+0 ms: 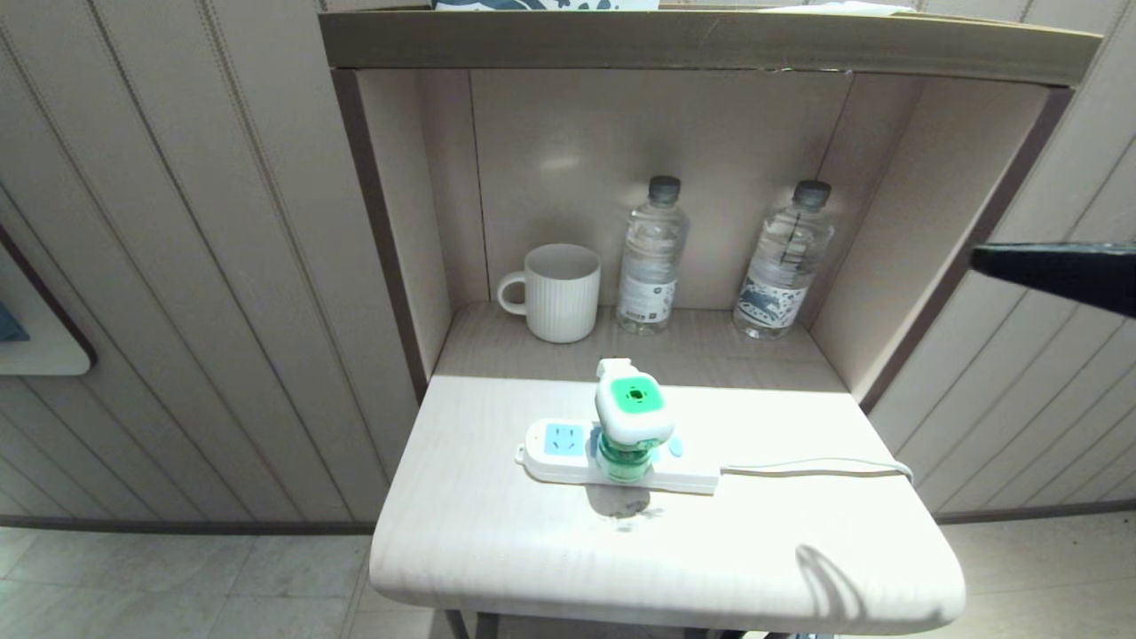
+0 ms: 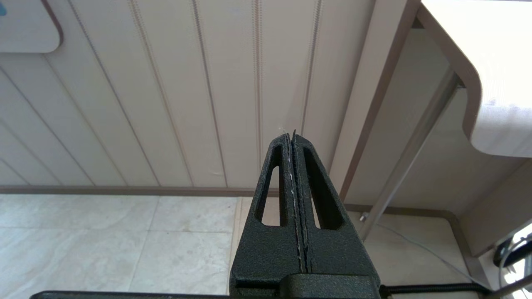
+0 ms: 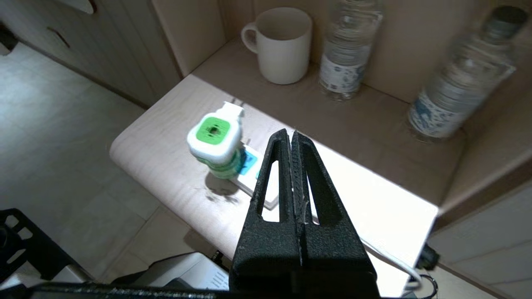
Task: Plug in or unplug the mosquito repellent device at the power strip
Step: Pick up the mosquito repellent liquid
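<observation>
Nearest to us, the rounded front edge of the desk (image 1: 497,568) is bare. Just behind it, at the centre of the top, lies the power strip (image 1: 568,454), its long side running from nine o'clock to three o'clock, with its thin cord (image 1: 816,466) trailing off toward three o'clock. The mosquito repellent device (image 1: 632,415) stands on the strip's middle and looks plugged in, green top up and green liquid bottle below; one light-blue socket face shows free at its nine o'clock side.

Our right claw (image 3: 293,137) hangs above the desk on the three o'clock side, well apart from the device, with its fingers pressed together and holding nothing; in the head view only its dark tip (image 1: 1056,271) shows at the right edge. Our left claw (image 2: 291,139) is parked low beside the desk, also closed and empty, facing the wall panels.

Farther back in the alcove, toward twelve o'clock, stand a white mug (image 1: 555,291) and two water bottles (image 1: 652,257) (image 1: 785,262).

We judge that unplugging is the job ahead. The claw must open before it reaches the device; arriving closed, it would knock the device over or shove it. The strip is loose, so a pull may lift it along. Squeezing the liquid bottle instead of the white body risks a slip.
</observation>
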Robot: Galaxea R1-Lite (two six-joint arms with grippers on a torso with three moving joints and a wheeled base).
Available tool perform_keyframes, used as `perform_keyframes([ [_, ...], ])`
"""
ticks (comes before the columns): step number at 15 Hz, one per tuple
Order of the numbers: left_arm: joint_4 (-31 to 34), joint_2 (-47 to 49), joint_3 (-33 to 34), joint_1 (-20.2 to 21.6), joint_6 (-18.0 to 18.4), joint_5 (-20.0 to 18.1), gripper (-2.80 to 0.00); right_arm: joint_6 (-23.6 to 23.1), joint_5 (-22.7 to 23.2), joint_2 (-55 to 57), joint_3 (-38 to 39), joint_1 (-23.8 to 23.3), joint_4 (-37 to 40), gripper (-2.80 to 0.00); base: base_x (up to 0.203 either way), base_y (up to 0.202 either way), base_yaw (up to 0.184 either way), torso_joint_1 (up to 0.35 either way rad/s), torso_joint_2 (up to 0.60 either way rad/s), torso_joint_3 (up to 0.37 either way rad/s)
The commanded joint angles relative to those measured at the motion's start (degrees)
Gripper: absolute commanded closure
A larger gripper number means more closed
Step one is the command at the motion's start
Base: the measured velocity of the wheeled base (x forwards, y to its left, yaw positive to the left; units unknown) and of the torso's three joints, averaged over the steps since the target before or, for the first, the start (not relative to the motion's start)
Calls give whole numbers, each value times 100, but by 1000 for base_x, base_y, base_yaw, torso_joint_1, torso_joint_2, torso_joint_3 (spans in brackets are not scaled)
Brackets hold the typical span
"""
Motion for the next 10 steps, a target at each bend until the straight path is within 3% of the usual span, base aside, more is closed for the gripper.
perform_keyframes([
  [1,8,3,0,1,2,2,0,133,-2121,960,-104,1417,-450,0,0,0,0,0,0,0],
  [4,0,7,0,1,2,2,0,372,-3507,1735,122,1586,-1826,0,0,0,0,0,0,0],
  [6,0,6,0,1,2,2,0,380,-4142,2078,511,1609,-2999,0,0,0,0,0,0,0],
  [10,0,3,0,1,2,2,0,422,-4448,2463,1119,1619,-4092,0,0,0,0,0,0,0],
])
